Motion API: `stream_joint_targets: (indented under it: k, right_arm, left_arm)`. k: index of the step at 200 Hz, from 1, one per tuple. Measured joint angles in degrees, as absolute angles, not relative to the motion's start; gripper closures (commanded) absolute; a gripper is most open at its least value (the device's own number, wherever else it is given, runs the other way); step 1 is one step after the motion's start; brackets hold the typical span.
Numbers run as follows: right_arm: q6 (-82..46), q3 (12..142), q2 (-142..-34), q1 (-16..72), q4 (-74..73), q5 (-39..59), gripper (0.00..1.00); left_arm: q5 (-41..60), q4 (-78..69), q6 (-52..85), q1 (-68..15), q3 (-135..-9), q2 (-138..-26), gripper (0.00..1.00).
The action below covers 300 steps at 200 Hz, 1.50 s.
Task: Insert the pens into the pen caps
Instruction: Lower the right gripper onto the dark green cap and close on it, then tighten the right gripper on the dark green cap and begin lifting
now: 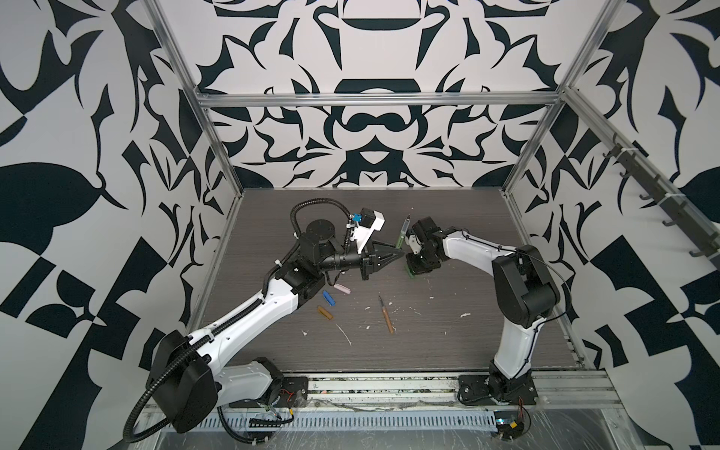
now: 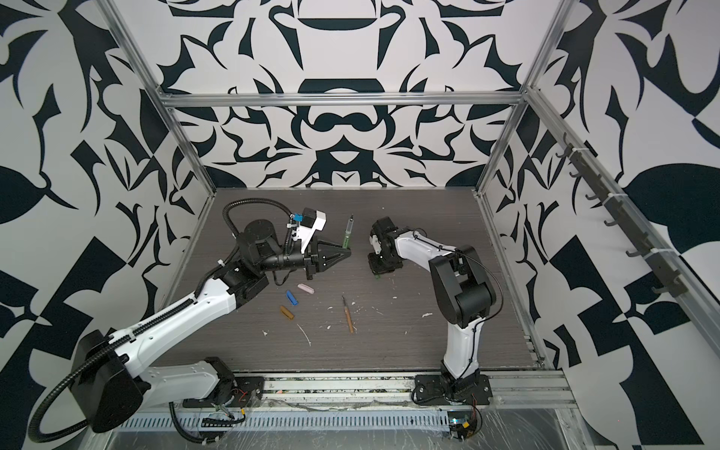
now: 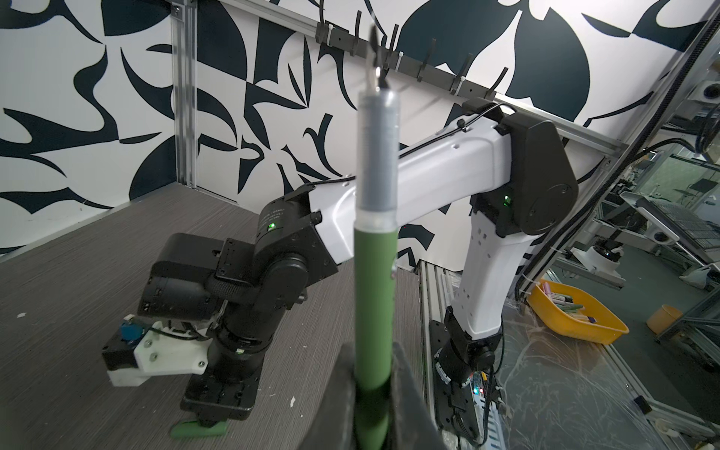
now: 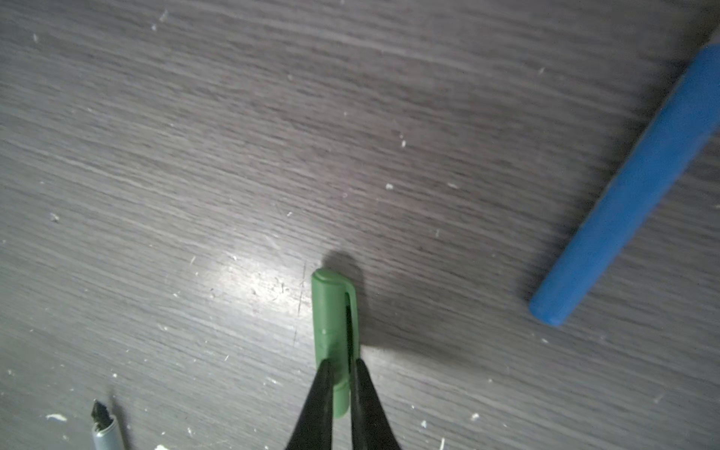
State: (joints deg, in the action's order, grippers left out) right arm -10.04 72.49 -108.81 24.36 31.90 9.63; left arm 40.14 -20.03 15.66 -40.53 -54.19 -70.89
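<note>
Left end effector (image 1: 398, 253): grips dark green pen (image 3: 376, 296).
Right end effector (image 4: 342, 365): pinches dark green cap (image 4: 330, 311).
Done: we see none capped.

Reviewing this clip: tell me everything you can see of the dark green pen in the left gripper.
The dark green pen is a slim stick with a matte green barrel, a pale collar, a translucent grey front section and a dark pointed nib, uncapped. It stands roughly upright, nib upward, held clear of the grey wood-grain table. The left gripper is shut on its lower barrel, with a black finger on either side. Nothing else appears to touch it.
</note>
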Motion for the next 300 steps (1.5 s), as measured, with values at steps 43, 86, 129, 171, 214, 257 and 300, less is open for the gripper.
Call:
stream_joint_targets:
  k: [43, 86, 129, 171, 214, 257, 300]
  right_arm:
    - [-10.1, 74.0, -110.3, 24.7, 31.6, 10.5, 0.86]
    - [-10.2, 74.5, -110.6, 25.7, 31.5, 9.0, 0.86]
    - [-10.3, 74.7, -110.1, 27.7, 32.1, 7.1, 0.85]
    - [-10.5, 74.6, -106.2, 28.1, 33.1, 7.2, 0.86]
    - [-10.1, 74.7, -105.8, 26.9, 33.4, 7.2, 0.78]
    - [-9.0, 75.2, -108.9, 25.7, 33.9, 7.6, 0.76]
    - [-8.7, 76.3, -111.4, 25.6, 33.9, 7.9, 0.76]
  left_arm:
    - [40.6, -19.9, 15.7, -40.5, -54.2, -71.4, 1.0]
    - [41.2, -19.4, 15.9, -40.5, -54.2, -71.8, 1.0]
    - [41.4, -19.2, 15.9, -40.6, -54.2, -71.8, 1.0]
    - [41.5, -19.0, 15.9, -40.6, -54.2, -71.8, 1.0]
    - [41.6, -19.0, 15.9, -40.6, -54.2, -71.8, 1.0]
    - [41.8, -19.0, 15.9, -40.6, -54.2, -71.8, 1.0]
    - [42.3, -19.0, 15.9, -40.6, -54.3, -71.9, 1.0]
